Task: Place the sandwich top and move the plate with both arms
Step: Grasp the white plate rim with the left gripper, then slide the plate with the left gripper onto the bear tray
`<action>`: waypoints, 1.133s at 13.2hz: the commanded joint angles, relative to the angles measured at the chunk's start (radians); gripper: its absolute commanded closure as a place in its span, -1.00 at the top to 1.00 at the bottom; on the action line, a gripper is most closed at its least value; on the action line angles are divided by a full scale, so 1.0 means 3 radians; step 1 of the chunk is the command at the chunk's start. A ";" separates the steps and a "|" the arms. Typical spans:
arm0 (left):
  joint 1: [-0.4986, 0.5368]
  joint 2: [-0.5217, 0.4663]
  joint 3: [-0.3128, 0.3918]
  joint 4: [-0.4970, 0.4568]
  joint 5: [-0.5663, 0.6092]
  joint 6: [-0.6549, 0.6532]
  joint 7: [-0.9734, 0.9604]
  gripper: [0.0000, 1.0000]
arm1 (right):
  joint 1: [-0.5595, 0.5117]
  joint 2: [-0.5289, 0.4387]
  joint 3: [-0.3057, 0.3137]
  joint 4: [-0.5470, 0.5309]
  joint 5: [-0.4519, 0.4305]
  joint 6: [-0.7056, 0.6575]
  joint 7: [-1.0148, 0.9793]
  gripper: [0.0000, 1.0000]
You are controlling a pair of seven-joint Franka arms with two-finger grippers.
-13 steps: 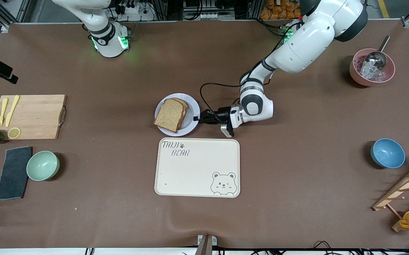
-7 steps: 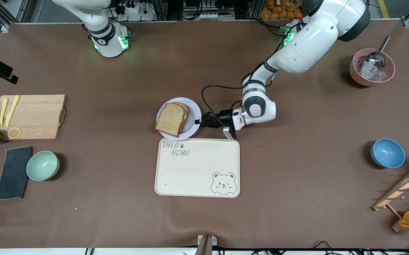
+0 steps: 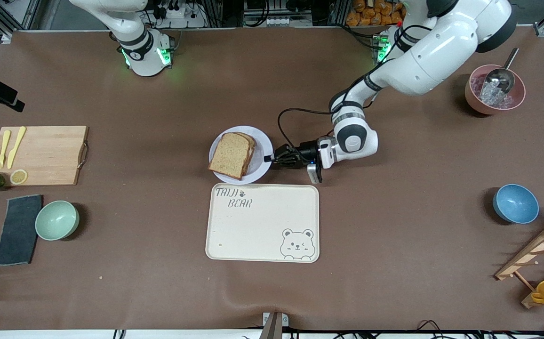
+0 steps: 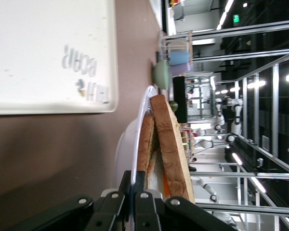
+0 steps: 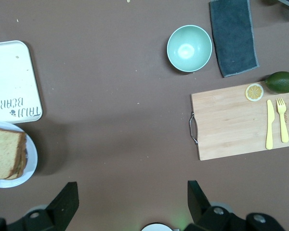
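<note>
One plate is being gripped at its rim by the closed left pincer, just beside the tray on the desk. The sandwich top is being carried on it. The right pincer is being held spread wide and empty above the desk, waiting.

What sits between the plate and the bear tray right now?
Nothing visible. The plate, with the sandwich top on it, lies just above the tray, with only bare table between. The left tool grips the plate's rim; the right tool waits, open.

Left gripper low, seemingly closed, right gripper spread
</note>
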 commanded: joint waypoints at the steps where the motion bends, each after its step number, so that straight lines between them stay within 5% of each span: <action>1: 0.0300 -0.0129 -0.0210 -0.0200 -0.0091 -0.0023 0.0171 -1.00 | 0.0027 -0.0010 -0.0007 -0.0019 -0.0035 0.0023 -0.0018 1.00; 6: 0.0489 -0.0078 -0.0189 -0.0032 -0.0060 -0.0013 0.0044 -1.00 | 0.0027 -0.0005 -0.0007 -0.0019 -0.0030 0.0028 -0.0013 1.00; 8: 0.0418 -0.0068 -0.0017 0.0126 0.0006 -0.0003 -0.0180 -1.00 | 0.0027 -0.0005 -0.0007 -0.0019 -0.0030 0.0028 -0.0013 1.00; 15: 0.0188 0.0086 0.0479 0.0750 0.0905 -0.0003 -0.1228 -1.00 | 0.0027 -0.0005 -0.0007 -0.0019 -0.0035 0.0033 -0.0013 1.00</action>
